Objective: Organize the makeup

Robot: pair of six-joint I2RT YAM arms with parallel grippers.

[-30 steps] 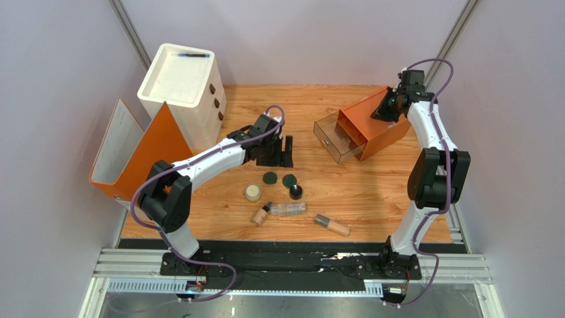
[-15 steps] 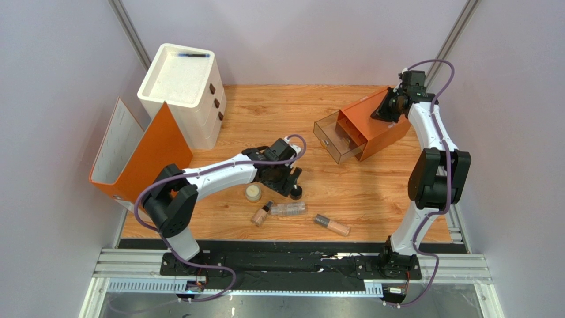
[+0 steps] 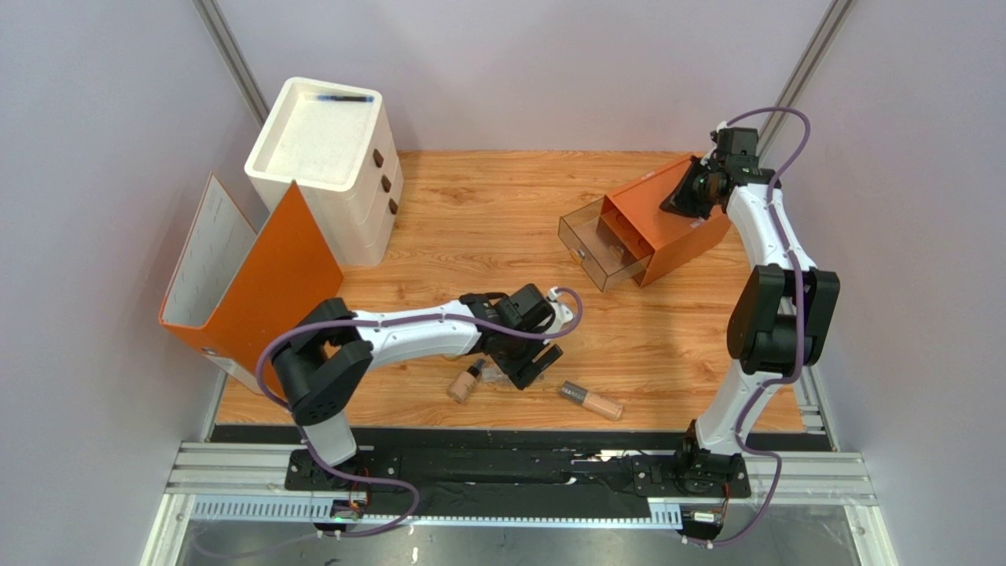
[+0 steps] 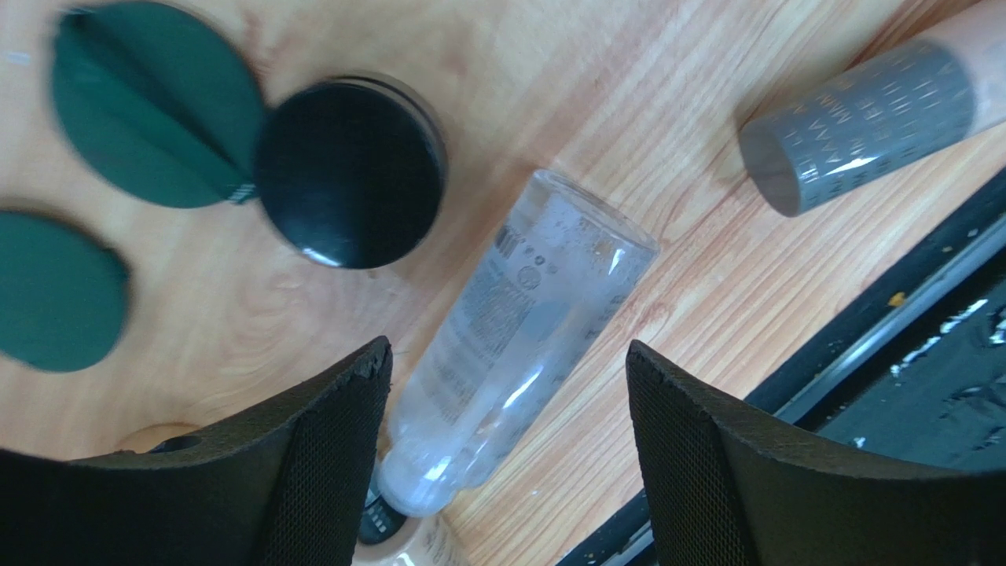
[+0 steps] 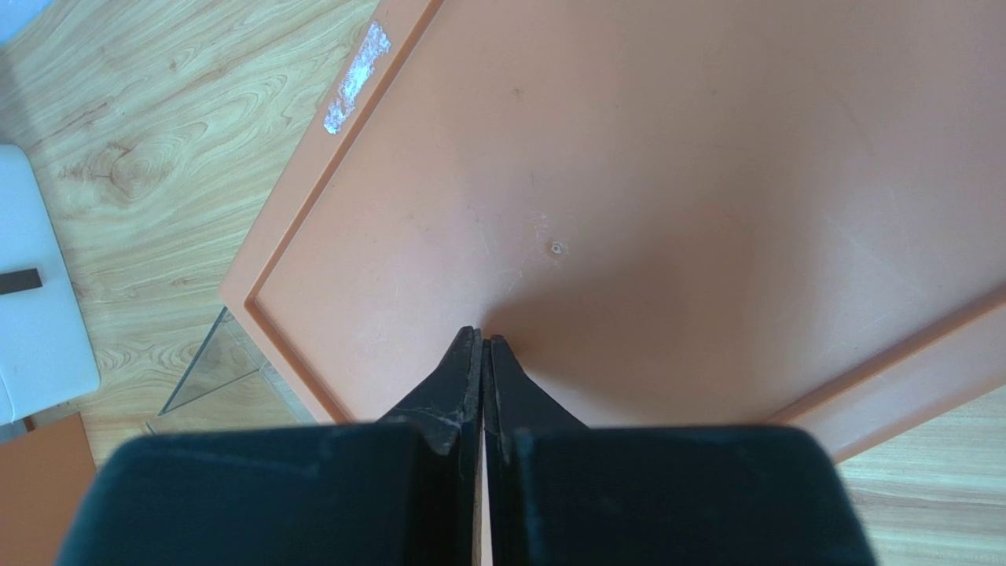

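Observation:
The makeup lies near the table's front. In the left wrist view a clear tube lies on the wood between the fingers of my open left gripper, touching neither. Beyond it stand a black round jar and two flat dark-green discs. A beige tube with a grey cap lies to the right. From above, my left gripper covers the jars and discs; two beige tubes show beside it. My right gripper is shut, its tips against the orange drawer box's top.
The orange drawer box stands at the back right with its clear drawer pulled out. A white drawer unit and an orange file holder occupy the back left. A black rail runs along the front edge.
My left arm has swung from beside the white drawer unit toward the front and lowered over the makeup, ending with its open fingers around the clear tube. The right arm has not moved.

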